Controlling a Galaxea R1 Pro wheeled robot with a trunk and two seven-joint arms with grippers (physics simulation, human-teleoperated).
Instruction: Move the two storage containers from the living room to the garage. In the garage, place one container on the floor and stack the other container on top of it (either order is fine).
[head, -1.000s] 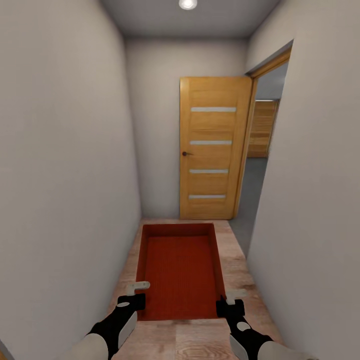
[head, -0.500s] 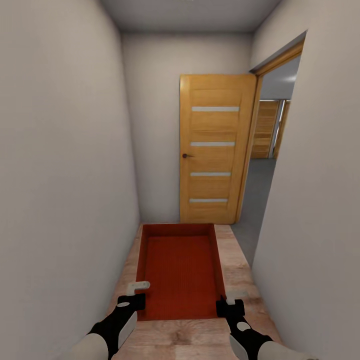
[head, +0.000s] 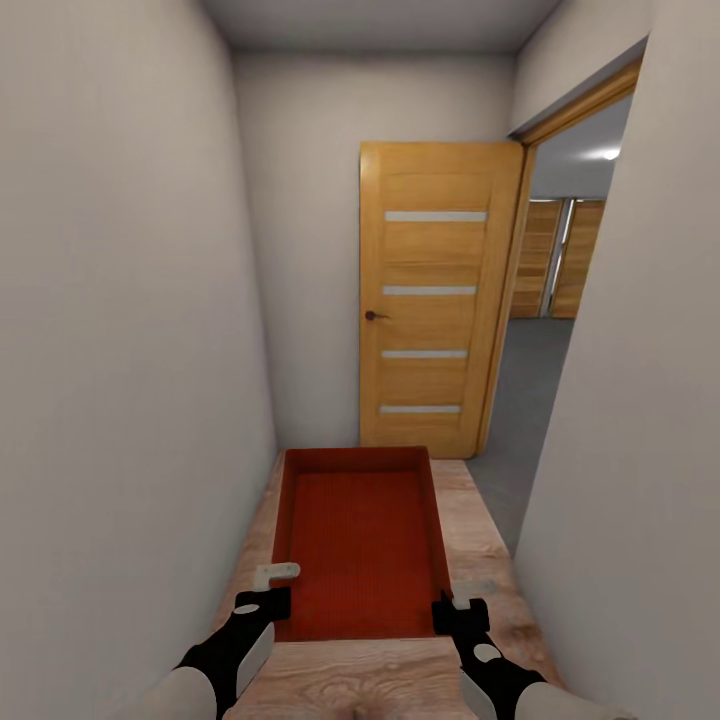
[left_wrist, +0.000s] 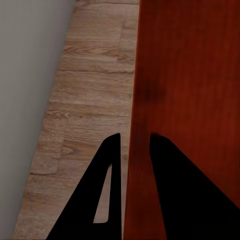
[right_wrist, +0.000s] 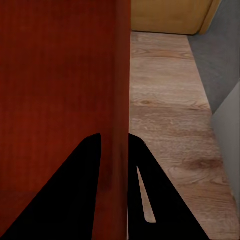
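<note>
Head view: the left gripper (head: 268, 592) and right gripper (head: 452, 608) each pinch a long side wall of one empty orange-red bin (head: 360, 545), held level over the wood floor (head: 480, 545) of a narrow hallway. The bin's long axis points straight ahead, both arms equally near. Beyond it an open door (head: 432, 300) gives onto grey concrete (head: 525, 390) to the right, so the next move is judged a right turn.

An orange-red bin (head: 360, 545) is held out over the pale wood floor (head: 480, 550) of a narrow hallway, the left gripper (head: 268, 592) and right gripper (head: 455, 608) clamped on its near corners. Ahead stands an open wooden door (head: 432, 300); beside it, a doorway shows grey concrete (head: 530, 380).
</note>
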